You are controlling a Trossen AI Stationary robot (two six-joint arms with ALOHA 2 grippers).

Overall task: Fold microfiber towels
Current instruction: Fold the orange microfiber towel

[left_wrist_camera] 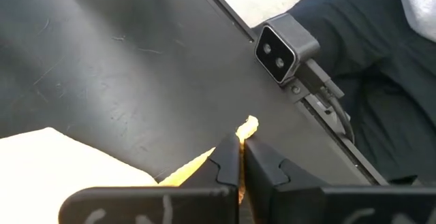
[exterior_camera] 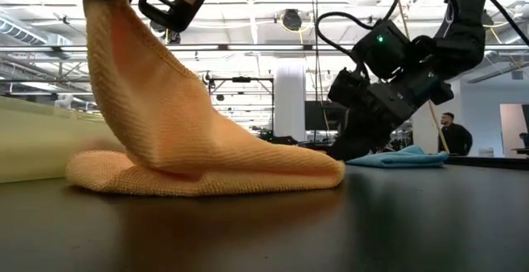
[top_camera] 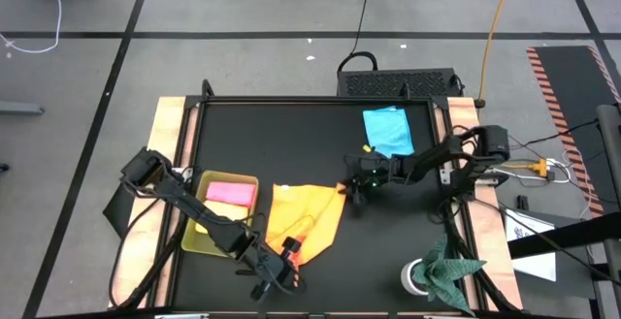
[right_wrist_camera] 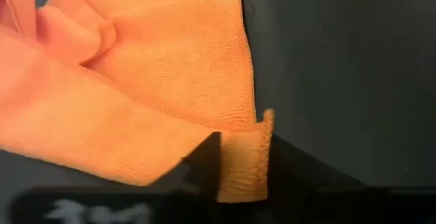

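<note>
The orange towel (top_camera: 303, 220) lies mid-table, beside the tray (top_camera: 194, 239) holding the pink towel (top_camera: 231, 192). The left gripper (top_camera: 288, 253) is pinched tight on its near corner and lifts it, while the right gripper (top_camera: 355, 187) has its fingers around the far corner (right_wrist_camera: 244, 157), not yet gripping it. If its hold ends up shallow, the corner could slip out and spoil the fold; the blue towel (top_camera: 389, 130) waits further back.
</note>
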